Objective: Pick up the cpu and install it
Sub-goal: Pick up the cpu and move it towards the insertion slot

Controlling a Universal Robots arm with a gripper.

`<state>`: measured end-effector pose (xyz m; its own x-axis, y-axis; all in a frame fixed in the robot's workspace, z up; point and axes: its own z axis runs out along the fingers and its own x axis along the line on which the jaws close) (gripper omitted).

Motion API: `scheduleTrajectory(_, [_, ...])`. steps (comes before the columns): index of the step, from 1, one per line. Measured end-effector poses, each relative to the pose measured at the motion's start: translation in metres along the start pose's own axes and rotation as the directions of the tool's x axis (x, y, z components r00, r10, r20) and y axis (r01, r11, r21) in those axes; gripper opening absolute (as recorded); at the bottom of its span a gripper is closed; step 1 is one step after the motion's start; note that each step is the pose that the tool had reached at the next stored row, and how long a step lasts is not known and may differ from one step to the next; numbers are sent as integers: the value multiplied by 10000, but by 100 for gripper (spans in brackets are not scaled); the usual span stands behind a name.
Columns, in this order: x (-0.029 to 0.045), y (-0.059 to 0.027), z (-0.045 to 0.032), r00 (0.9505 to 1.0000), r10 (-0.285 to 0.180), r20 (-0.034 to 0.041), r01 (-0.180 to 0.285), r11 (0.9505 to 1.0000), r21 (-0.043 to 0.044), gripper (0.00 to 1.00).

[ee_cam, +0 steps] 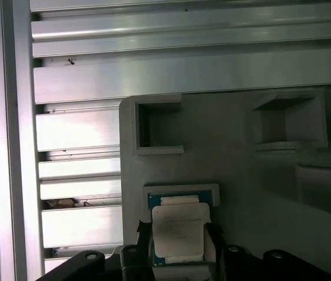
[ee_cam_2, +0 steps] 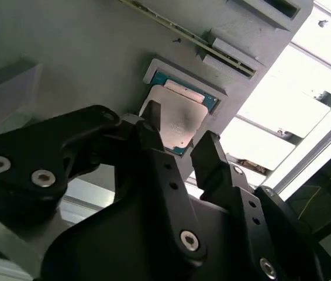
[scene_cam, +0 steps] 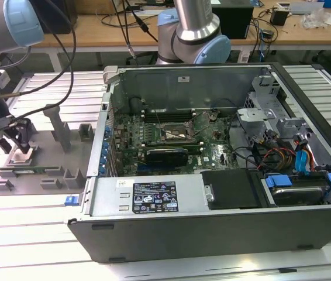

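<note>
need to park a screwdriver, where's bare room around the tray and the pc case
Free: slatted table between the grey tray and the exterior view's bottom edge, beside the case; also past the tray's far side. Crowded: tray around the tool and cpu, and inside the case.

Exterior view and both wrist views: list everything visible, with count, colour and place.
cpu: one, pale silver top, darker rim, lying in a pocket of the fixture tray.
fixture tray: one, grey, on the table at the exterior view's left.
computer case: one, dark grey, open, centre and right of the exterior view.
motherboard: one, green, inside the case.
socket: one, metal-framed, mid-motherboard.
black cover: one, in the case near its front wall.
blue tab: one, at the case's left corner.
table: one, silver slats, under everything.
robot arm: silver-grey with pale blue caps, a joint behind the case.
end effector: one, black, over the cpu.
</note>
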<state>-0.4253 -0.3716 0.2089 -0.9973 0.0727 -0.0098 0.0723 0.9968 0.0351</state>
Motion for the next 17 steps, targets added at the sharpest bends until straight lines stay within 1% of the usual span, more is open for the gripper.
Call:
scheduleTrajectory(1, [0,0,0,10000,0,1,0,10000,0,54])
scheduleTrajectory(2, [1,0,0,10000,0,8,0,10000,0,54])
scheduleTrajectory(4, [6,0,2,9996,-22,270,23,10000,-19,54])
scheduleTrajectory(5, [7,-1,6,9993,-41,364,42,10000,-26,54])
scheduleTrajectory(6, [7,-2,14,9992,-56,397,57,10000,-29,54])
scheduleTrajectory(9, [8,-2,54,9992,-67,398,68,10000,-28,54])
scheduleTrajectory(11, [9,-3,80,9993,-65,366,66,10000,-26,54])
scheduleTrajectory(13, [9,-4,86,9994,-66,351,67,10000,-24,54])
scheduleTrajectory(17, [8,-4,88,9994,-66,353,67,10000,-26,56])
